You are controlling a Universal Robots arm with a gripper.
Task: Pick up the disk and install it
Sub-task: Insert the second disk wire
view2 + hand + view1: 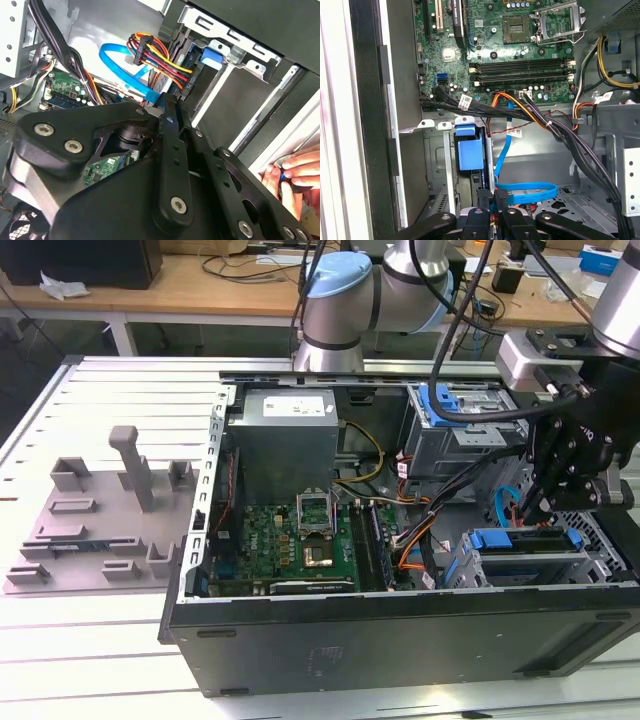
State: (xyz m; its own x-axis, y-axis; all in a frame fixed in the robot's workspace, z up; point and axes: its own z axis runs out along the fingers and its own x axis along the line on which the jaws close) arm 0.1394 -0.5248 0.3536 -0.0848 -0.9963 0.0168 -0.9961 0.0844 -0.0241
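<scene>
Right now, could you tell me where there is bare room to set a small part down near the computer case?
The slatted table is bare behind the fixture plate and in front of it. Another strip lies in front of the case. Inside the case it is crowded: cables cross between the motherboard and the drive bays, where the pincer hangs.

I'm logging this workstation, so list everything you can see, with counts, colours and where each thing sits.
Computer case: one, black, open on the table, middle of the exterior view.
Circuit board: one, green, on the case floor.
Power supply: one, grey, at the far wall of the case.
Drive cages: two, grey with blue handles, toward the exterior view's right.
Flat cable: one, blue, looped beside the near cage in the first wrist view.
Fixture plate: one, grey, with upright posts, exterior view's left.
Person's hands: two, at the case edge.
End effector: one, black, above the near drive cage.
</scene>
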